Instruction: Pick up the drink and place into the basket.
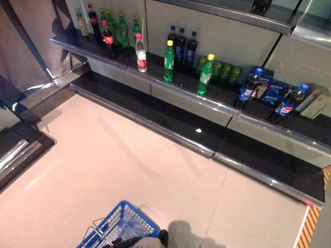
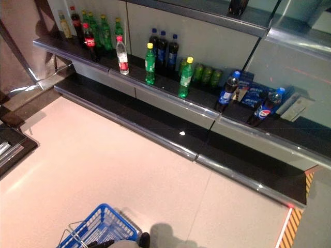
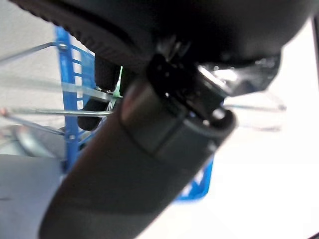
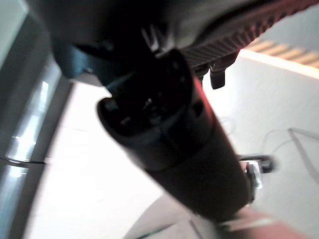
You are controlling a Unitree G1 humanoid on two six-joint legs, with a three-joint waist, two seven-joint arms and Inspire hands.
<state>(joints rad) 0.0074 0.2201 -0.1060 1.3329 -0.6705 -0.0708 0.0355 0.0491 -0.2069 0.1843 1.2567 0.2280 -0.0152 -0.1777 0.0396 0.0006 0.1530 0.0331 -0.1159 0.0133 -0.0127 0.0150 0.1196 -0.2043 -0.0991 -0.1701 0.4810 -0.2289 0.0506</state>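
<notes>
I am still looking at drinks (image 1: pixel 169 61) standing untouched on the shelf (image 1: pixel 217 103), the blue basket (image 1: pixel 120 226) waiting at my left hand (image 3: pixel 102 82), whose fingers are curling around its wire handle, and my right hand is empty, though I cannot tell whether it is open or closed.

I see a pale, glossy floor (image 1: pixel 129 170) running up to a long dark shelf (image 1: pixel 155 78) that crosses my view at a slant. Beneath it sits a lower dark ledge (image 1: pixel 170 124) with a metal front edge, and a small white speck (image 1: pixel 198 130) lies on it. Toward the right end of the shelf there are blue packets (image 1: pixel 271 89), with pale flat boxes (image 1: pixel 315 106) just beside them. An upper shelf (image 1: pixel 232 13) runs above. Striped floor tape (image 1: pixel 310 227) shows at the far right, and a dark sheet (image 1: pixel 26 46) hangs at the left.
</notes>
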